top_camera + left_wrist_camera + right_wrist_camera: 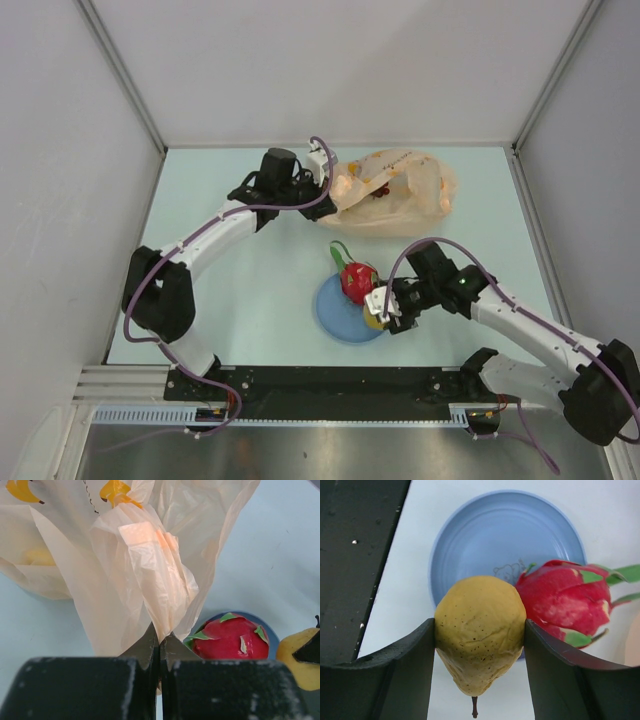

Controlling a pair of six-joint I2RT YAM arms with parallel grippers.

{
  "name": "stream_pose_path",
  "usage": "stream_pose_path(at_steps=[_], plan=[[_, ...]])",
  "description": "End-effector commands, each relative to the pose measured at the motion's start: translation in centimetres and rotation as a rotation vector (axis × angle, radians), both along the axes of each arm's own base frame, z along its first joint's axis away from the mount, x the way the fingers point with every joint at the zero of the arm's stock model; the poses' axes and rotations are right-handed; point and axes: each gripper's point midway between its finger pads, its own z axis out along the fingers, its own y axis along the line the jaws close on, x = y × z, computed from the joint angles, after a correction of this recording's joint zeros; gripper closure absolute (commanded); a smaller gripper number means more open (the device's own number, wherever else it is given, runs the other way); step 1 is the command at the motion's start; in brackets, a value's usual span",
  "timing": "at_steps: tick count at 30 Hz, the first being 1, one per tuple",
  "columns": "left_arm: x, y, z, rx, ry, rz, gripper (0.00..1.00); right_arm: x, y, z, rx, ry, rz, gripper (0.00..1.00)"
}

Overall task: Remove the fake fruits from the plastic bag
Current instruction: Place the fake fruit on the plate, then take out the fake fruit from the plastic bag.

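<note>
**A:** Status? Biggest first.

**B:** Desk [250,300] carries everything. The plastic bag [145,565] lies at the far side. The left claw [160,647] is fully closed on a bunched fold of it, and the film fans out beyond the tips.

**A:** Right side?

**B:** Blue plate [485,535] sits just past the right claw [385,308]. Dragon fruit [565,600] is on the plate's edge, to the left of that claw and right against the pear [479,625]. The right claw is clamped on the pear, one pad per flank, stem end toward the wrist.

**A:** Step?

**B:** Looks like placing: pear is out of the bag and held at the plate's near rim. Can't tell if it's touching down.

**A:** Next?

**B:** Lower it until seated, spread the jaws, then retract straight. The dragon fruit is round, so a nudge would probably roll it. Then go to the bag mouth. A dark shape [381,192] shows there, just past the left claw. There's also a pale yellow lump [39,556] behind the film, left of its tips. Can't tell which fruits. The left pinch should hold the fold up.
</note>
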Motion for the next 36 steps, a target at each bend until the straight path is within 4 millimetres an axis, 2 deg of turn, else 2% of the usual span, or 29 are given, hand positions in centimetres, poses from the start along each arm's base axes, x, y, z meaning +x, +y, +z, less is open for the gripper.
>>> stream_pose_path(at_steps=[1, 4, 5, 7, 8, 9, 12, 15, 19, 20, 22, 23, 25, 26, 27, 28, 29, 30, 31, 32, 33, 34, 35, 36], plan=[[0.5, -0.5, 3.0, -0.036, -0.070, -0.023, 1.00, -1.5, 0.2, -1.2, -0.019, 0.005, 0.100, 0.47], [0.5, -0.6, 3.6, -0.048, -0.081, -0.025, 1.00, -0.8, 0.0, -2.3, -0.042, -0.033, 0.071, 0.41], [0.4, -0.7, 3.7, -0.051, -0.082, -0.029, 1.00, -0.9, -0.1, -2.5, -0.047, -0.043, 0.078, 0.33], [0.4, -0.7, 4.0, -0.058, -0.089, -0.031, 1.00, -0.9, -0.2, -2.6, -0.047, -0.065, 0.081, 0.25], [0.4, -0.7, 4.3, -0.063, -0.094, -0.032, 1.00, -0.9, -0.2, -2.5, -0.044, -0.070, 0.080, 0.15], [0.3, -0.7, 4.5, -0.064, -0.097, -0.034, 1.00, -0.7, -0.3, -2.4, -0.044, -0.078, 0.072, 0.12], [0.2, -0.8, 4.7, -0.073, -0.097, -0.038, 1.00, -0.6, -0.4, -1.8, -0.037, -0.107, 0.058, 0.09], [0.0, -0.9, 4.9, -0.081, -0.093, -0.044, 1.00, -0.3, -0.5, 0.0, 0.001, -0.168, 0.040, 0.09], [-0.5, -0.9, 5.5, -0.095, -0.087, -0.048, 1.00, 0.7, -0.5, 5.3, 0.130, -0.289, -0.045, 0.09], [-0.6, -0.8, 5.5, -0.096, -0.082, -0.046, 1.00, 1.7, -0.2, 8.4, 0.228, -0.379, -0.088, 0.09], [-1.2, -0.7, 5.9, -0.103, -0.078, -0.056, 1.00, 3.0, 0.0, 11.5, 0.324, -0.457, -0.142, 0.12], [-1.4, -0.7, 6.0, -0.105, -0.077, -0.057, 1.00, 4.5, 0.6, 14.2, 0.412, -0.513, -0.200, 0.15], [-1.9, -0.6, 6.4, -0.111, -0.078, -0.065, 1.00, 7.6, 0.4, 16.3, 0.460, -0.568, -0.344, 0.16], [-2.1, -0.5, 6.5, -0.111, -0.077, -0.066, 1.00, 10.2, 0.8, 17.2, 0.493, -0.564, -0.447, 0.17], [-2.3, -0.4, 7.0, -0.113, -0.084, -0.070, 1.00, 12.3, 0.2, 18.7, 0.516, -0.565, -0.526, 0.18], [-2.6, -0.2, 7.1, -0.110, -0.089, -0.073, 1.00, 13.8, 0.2, 19.0, 0.531, -0.528, -0.583, 0.21], [-2.7, -0.1, 7.3, -0.108, -0.096, -0.075, 1.00, 16.4, 0.4, 17.6, 0.533, -0.443, -0.675, 0.23], [-2.9, -0.1, 7.5, -0.106, -0.099, -0.079, 1.00, 18.5, -0.4, 19.2, 0.571, -0.438, -0.754, 0.25], [-3.1, 0.2, 7.7, -0.103, -0.109, -0.078, 1.00, 20.0, -0.9, 19.8, 0.600, -0.426, -0.813, 0.30], [-3.2, 0.3, 7.7, -0.101, -0.111, -0.080, 1.00, 21.4, -1.0, 19.6, 0.606, -0.393, -0.852, 0.33], [-3.6, 0.4, 7.4, -0.095, -0.104, -0.084, 1.00, 23.2, -1.7, 18.4, 0.613, -0.318, -0.922, 0.36], [-3.8, 0.6, 7.1, -0.086, -0.099, -0.087, 1.00, 24.2, -1.7, 19.6, 0.643, -0.317, -0.938, 0.41], [-3.9, 0.7, 6.8, -0.079, -0.090, -0.086, 1.00, 24.8, -1.8, 19.5, 0.652, -0.303, -0.953, 0.43], [-4.1, 0.8, 6.1, -0.068, -0.070, -0.086, 1.00, 25.7, -1.7, 18.5, 0.643, -0.273, -0.972, 0.44]])
